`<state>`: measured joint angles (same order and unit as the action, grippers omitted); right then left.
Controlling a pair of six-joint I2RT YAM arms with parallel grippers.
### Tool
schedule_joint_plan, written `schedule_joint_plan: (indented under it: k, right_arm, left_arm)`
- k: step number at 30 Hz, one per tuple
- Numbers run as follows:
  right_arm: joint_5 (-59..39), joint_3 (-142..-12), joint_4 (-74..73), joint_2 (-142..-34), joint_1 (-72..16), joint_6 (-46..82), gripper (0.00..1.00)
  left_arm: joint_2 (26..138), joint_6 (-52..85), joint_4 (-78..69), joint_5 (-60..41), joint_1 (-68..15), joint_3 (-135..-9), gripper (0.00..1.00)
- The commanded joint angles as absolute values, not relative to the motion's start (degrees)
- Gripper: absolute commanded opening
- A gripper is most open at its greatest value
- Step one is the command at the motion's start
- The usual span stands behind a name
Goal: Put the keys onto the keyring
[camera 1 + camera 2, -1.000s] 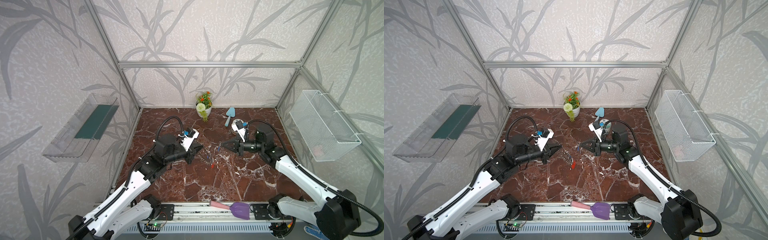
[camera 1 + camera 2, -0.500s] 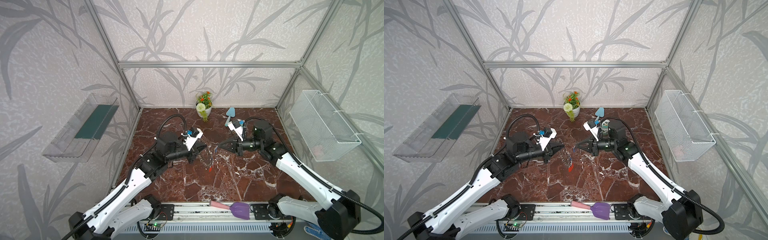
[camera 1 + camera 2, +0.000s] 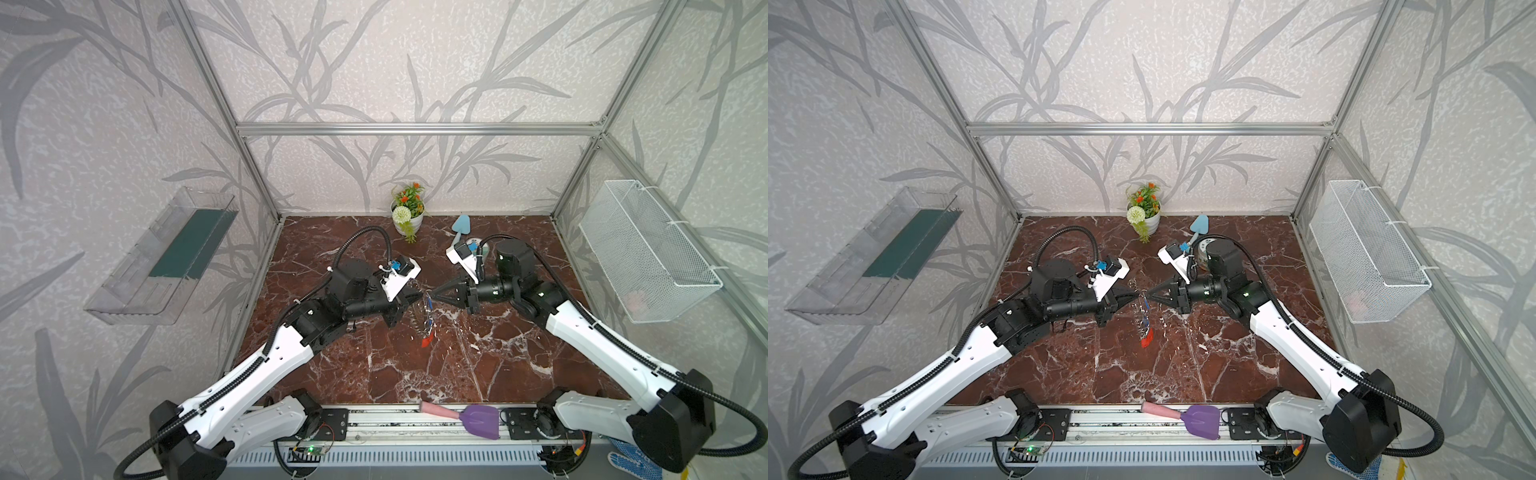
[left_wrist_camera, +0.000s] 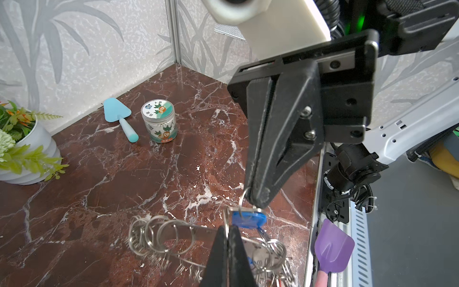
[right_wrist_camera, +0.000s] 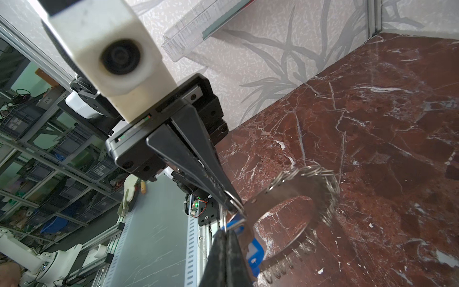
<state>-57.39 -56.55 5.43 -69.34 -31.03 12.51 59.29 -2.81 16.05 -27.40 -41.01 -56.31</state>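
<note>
Both arms meet tip to tip above the marble table (image 3: 365, 374). The left gripper (image 4: 227, 229) is fully closed, pinching the plate edge of the keyring (image 5: 308, 188). The right gripper (image 4: 258, 201) is fully closed on one of its wire rings. The keyring hangs airborne between them, with the blue key (image 4: 248, 220) at the pinch and the orange-red key (image 3: 426, 341) dangling lowest.

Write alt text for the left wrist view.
Two shut end effectors meet tip to tip over a marble table: the left end effector pinches the keyring, the right end effector a split ring carrying a blue key. A jar, trowel and potted plant sit behind.
</note>
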Motion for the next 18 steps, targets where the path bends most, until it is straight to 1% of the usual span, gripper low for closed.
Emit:
schedule_joint_plan:
  k: [1,18]
  right_arm:
    - [-56.36,-58.01,5.45,-69.11,-31.54,11.43,0.00]
    - [-52.76,-56.86,6.20,-68.99,-31.82,12.26,0.00]
  left_arm:
    - [59.15,-4.48,15.56,-27.25,-41.75,-58.98,0.00]
    - [58.98,-4.94,15.82,-26.80,-43.17,-58.62,0.00]
